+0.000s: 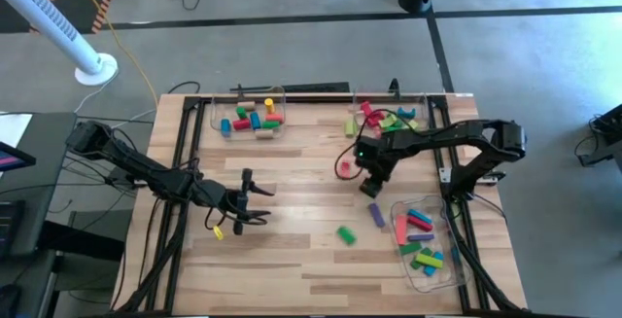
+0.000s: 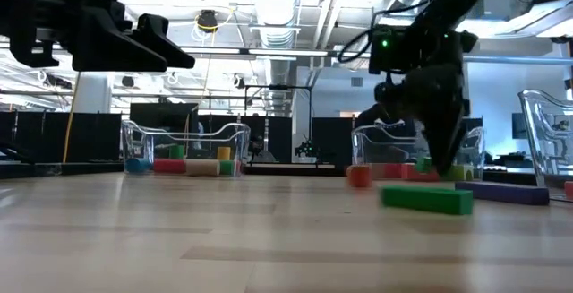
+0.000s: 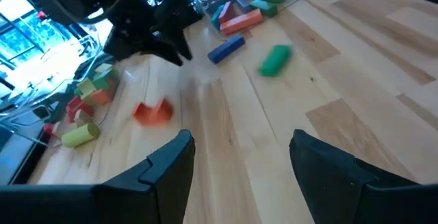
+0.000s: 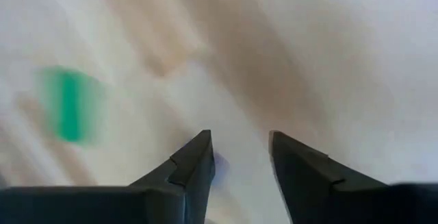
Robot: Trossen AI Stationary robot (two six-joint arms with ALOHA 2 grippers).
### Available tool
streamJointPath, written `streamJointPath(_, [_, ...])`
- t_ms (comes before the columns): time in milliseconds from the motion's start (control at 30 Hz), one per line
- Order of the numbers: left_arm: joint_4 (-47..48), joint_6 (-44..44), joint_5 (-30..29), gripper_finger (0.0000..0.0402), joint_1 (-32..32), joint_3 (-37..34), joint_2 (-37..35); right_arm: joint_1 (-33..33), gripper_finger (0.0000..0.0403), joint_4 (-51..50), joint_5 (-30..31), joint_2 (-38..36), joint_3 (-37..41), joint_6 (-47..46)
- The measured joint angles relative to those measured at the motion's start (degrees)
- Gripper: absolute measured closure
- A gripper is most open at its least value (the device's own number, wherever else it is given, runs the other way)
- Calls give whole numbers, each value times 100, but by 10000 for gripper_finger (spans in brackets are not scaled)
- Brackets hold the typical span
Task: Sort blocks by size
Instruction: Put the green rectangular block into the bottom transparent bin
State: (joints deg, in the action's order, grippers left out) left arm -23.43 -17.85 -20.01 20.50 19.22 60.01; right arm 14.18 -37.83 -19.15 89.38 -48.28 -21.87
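Note:
Loose blocks lie flat on the wooden table: a red one (image 1: 343, 167), a purple bar and a green bar. My right gripper (image 1: 374, 184) points steeply down over the table between the red block and the purple bar, open, with nothing between its fingers (image 4: 239, 142); the green bar (image 4: 68, 104) lies off to one side. My left gripper (image 1: 248, 201) hovers open at the table's left, holding nothing (image 3: 239, 155). It looks toward the red block (image 3: 152, 113).
Three clear trays hold more blocks: one at the far left (image 1: 248, 116), one at the far right (image 1: 389, 114), one at the near right (image 1: 428, 245). Bare wood stretches across the table's middle and near edge.

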Motion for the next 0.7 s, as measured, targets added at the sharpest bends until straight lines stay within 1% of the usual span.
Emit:
streamJointPath(67, [3, 11, 37, 172, -12, 0, 0, 1, 224, -80, 155, -43, -100, -20])
streamJointPath(200, [-6, 108, 235, 172, -74, 0, 0, -130, 224, -247, 123, -305, -225, -146])
streamJointPath(267, [-25, 211, 604, 172, -148, 0, 2, -256, 224, -271, 120, -400, -227, -243])
streamJointPath(367, [-200, 247, 1438, 172, -255, 0, 151, -522, 224, -248, 129, -618, -266, -418])
streamJointPath(433, [-498, 311, 1717, 172, -269, 2, 351, -730, 224, -232, 133, -735, -268, -623])
streamJointPath(567, [-1092, 544, 1701, 172, -275, 176, 1003, -1158, 224, -242, 435, -956, -266, -994])
streamJointPath(700, [-1144, 550, 1790, 172, -237, 586, 1832, -1578, 223, -221, 575, -1084, -266, -1131])
